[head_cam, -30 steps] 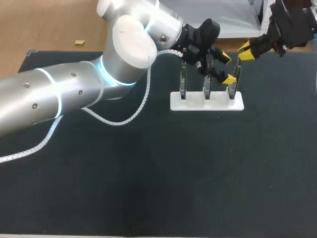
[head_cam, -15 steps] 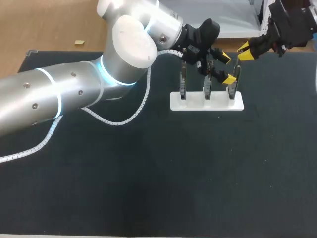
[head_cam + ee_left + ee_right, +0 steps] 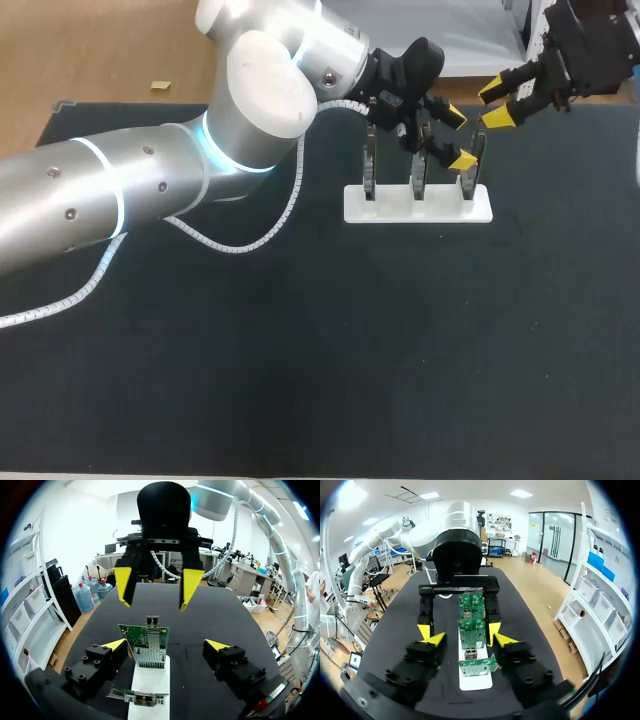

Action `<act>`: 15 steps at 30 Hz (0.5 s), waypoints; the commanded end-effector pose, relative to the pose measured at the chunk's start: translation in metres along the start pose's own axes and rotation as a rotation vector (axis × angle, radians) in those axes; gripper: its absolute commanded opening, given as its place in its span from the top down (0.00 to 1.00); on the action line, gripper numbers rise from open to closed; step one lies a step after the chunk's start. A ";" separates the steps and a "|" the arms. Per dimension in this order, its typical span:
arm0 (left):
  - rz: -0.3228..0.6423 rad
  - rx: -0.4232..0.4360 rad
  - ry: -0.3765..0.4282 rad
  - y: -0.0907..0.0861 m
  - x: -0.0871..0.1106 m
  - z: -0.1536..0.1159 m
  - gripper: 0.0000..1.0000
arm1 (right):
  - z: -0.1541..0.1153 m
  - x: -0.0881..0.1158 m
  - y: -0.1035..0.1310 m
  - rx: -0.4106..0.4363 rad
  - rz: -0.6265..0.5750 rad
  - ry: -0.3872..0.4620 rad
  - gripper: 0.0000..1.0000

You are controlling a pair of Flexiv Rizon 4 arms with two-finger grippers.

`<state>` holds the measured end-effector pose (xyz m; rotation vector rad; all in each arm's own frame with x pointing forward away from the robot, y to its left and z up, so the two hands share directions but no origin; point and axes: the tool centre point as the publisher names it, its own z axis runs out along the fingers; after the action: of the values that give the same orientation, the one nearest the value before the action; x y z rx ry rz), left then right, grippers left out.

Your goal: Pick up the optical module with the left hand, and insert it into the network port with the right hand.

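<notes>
Upper right of the frame, my left gripper hangs open over the white stand with its 3 upright port cards. My right gripper, also open, sits further right. I cannot spot the optical module.

Circuit boards: 3
White holder: 1
Grippers: 2 (left gripper, right gripper)

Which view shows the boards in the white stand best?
Right wrist view: all three boards show their green faces, in a row on the stand. Left wrist view shows two, one face-on. Head view sees them edge-on, as thin dark uprights.
</notes>
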<state>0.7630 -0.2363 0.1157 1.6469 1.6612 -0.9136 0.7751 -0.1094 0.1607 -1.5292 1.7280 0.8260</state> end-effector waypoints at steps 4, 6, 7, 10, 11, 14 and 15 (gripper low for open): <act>-0.002 0.001 0.005 0.001 -0.001 0.000 0.00 | -0.010 -0.002 0.002 -0.007 -0.005 -0.029 0.23; -0.002 0.001 0.005 0.001 -0.001 0.000 0.00 | -0.010 -0.002 0.002 -0.002 -0.007 -0.030 1.00; -0.002 0.001 0.005 0.001 -0.001 0.000 0.00 | -0.010 -0.003 0.002 -0.002 -0.009 -0.030 1.00; -0.002 0.001 0.005 0.001 -0.001 0.000 0.00 | -0.010 -0.003 0.002 0.002 -0.011 -0.029 1.00; -0.002 0.001 0.005 0.001 -0.001 0.000 0.00 | -0.009 -0.003 0.002 0.003 -0.012 -0.028 1.00; -0.002 0.001 0.005 0.001 -0.001 0.000 0.00 | -0.008 -0.004 0.001 0.007 -0.013 -0.029 1.00; -0.002 0.001 0.005 0.001 -0.001 0.000 0.00 | -0.008 -0.004 0.000 0.008 -0.013 -0.029 1.00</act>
<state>0.7630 -0.2363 0.1157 1.6469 1.6613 -0.9135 0.7753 -0.1146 0.1694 -1.5171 1.6969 0.8340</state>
